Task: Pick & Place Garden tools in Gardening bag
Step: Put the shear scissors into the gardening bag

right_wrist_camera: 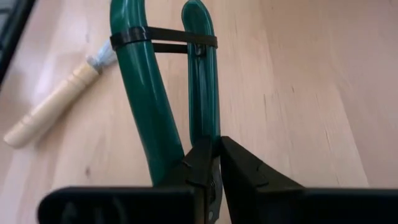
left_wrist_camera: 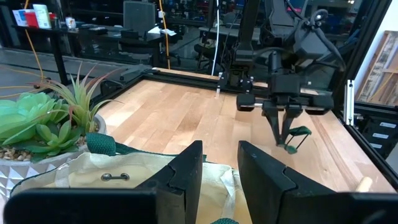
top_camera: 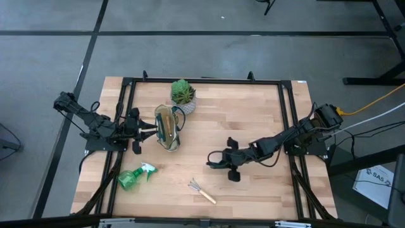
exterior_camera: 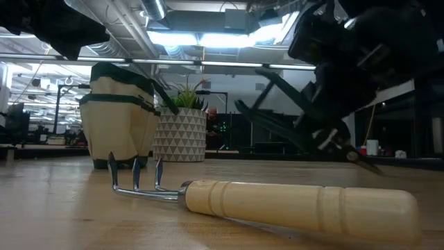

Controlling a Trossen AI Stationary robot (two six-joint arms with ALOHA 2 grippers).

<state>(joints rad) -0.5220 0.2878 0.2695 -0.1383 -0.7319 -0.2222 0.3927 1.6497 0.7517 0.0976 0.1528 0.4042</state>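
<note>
From the high view I have the right pincer (top_camera: pixel 217 160) out over the middle of the wooden surface (top_camera: pixel 253 126), clenched on the pruning shears (top_camera: pixel 214 159); my right wrist view shows the two fingers pressed together on one of the green handles, with a black strap looped across both handles farther out. In the left wrist view the shears (left_wrist_camera: pixel 292 138) hang from that pincer clear of the boards, and the low view shows them tilted, blades pointing down to the right. The left pincer (top_camera: pixel 147 132) sits at the left rim of the gardening bag (top_camera: pixel 168 127), and in its wrist view I see its fingers (left_wrist_camera: pixel 186 176) standing a little apart right over the cream canvas; I cannot tell whether they pinch the cloth or only rest at it. The bag stands upright on the left half of the surface, just near of the potted plant (top_camera: pixel 183 95) in its white patterned pot. The green spray bottle (top_camera: pixel 135 177) lies on its side at the near left, well apart from the bag. The mini rake (top_camera: pixel 202 191) lies flat near the front edge, near and slightly left of the right pincer, its wooden handle toward the right and its tines toward the bag.
</note>
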